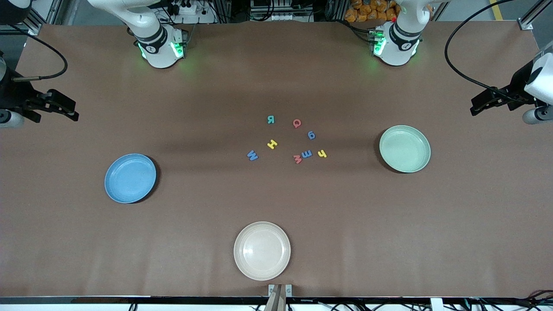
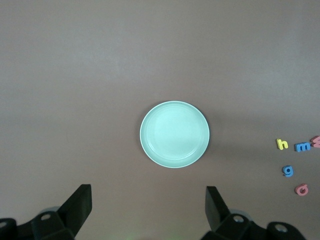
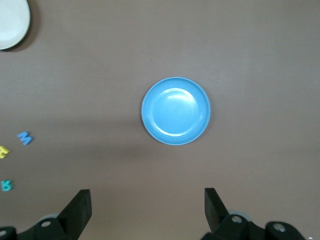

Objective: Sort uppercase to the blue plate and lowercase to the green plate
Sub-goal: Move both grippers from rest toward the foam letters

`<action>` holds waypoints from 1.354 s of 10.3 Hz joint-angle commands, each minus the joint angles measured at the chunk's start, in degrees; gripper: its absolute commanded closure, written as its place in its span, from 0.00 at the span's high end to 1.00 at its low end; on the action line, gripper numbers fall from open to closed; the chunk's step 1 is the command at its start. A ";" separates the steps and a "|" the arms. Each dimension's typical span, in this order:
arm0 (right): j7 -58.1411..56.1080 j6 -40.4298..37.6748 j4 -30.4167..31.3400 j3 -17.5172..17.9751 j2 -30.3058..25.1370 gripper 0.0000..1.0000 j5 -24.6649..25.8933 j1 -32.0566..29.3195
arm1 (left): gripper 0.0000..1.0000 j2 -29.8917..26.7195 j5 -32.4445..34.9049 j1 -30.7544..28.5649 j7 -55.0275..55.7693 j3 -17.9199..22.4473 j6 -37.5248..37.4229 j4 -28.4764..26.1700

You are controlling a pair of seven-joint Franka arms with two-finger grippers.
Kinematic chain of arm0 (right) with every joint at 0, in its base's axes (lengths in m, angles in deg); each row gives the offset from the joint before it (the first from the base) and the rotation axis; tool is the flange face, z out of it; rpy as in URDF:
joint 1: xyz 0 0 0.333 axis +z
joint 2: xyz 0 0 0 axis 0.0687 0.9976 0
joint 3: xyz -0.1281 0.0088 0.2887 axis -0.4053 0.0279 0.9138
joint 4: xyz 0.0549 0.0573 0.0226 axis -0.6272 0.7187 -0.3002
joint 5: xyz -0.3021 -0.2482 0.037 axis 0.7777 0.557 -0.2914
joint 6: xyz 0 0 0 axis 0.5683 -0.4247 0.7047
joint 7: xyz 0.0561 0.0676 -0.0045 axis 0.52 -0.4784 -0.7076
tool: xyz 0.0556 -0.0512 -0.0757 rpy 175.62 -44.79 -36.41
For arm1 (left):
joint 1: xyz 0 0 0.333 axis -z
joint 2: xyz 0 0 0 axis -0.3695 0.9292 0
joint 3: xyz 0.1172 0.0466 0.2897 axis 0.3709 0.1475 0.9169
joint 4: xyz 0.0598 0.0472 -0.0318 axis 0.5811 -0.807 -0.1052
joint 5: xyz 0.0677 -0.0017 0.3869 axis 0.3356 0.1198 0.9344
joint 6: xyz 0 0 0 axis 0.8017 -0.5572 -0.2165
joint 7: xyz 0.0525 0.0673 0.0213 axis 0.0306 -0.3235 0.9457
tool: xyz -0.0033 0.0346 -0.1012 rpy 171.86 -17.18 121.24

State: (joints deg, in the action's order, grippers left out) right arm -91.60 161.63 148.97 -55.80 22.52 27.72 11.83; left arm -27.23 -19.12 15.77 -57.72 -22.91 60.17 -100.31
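Nothing is sorted yet: the uppercase letters (image 1: 272, 144) and lowercase letters (image 1: 307, 153) lie clustered mid-bench, well apart from both claws. The left claw (image 2: 148, 210) is held open above the green plate (image 2: 174, 134), the right claw (image 3: 147, 210) open above the blue plate (image 3: 175, 111). A single outlying letter is best picked first, with the fingers kept clear of its neighbours, since the lowercase pieces lie close together.

The right arm rises from its base and swings out over its own end of the desk, where the right claw (image 1: 65, 110) hangs in the air with its two fingers spread wide and nothing between them. The left arm mirrors that pose at its own end of the desk. The left claw (image 1: 481, 103) also hangs gaping wide and empty.
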 commanded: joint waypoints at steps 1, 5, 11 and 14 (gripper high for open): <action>-3.83 -0.26 1.29 0.35 -1.00 1.00 -2.41 -0.86 | 1.00 0.37 -0.06 -0.24 1.01 -0.29 -1.73 1.49; -3.59 -0.88 1.30 2.01 -1.80 1.00 -2.42 -1.39 | 1.00 0.10 0.20 -0.24 0.13 -0.29 -1.73 1.49; -3.59 -1.05 2.01 3.69 -1.27 1.00 -2.42 -1.21 | 1.00 0.28 -0.15 -0.15 1.01 -3.54 -2.87 -0.61; -3.59 -1.05 2.01 4.39 -0.83 1.00 -2.42 -1.21 | 1.00 0.63 -5.51 -0.06 9.66 -5.64 0.01 -4.82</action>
State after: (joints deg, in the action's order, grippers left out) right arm -94.61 160.68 150.44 -52.36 22.11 26.00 11.78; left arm -26.46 -22.94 15.88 -53.22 -27.00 58.43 -102.88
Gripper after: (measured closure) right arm 0.000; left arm 0.000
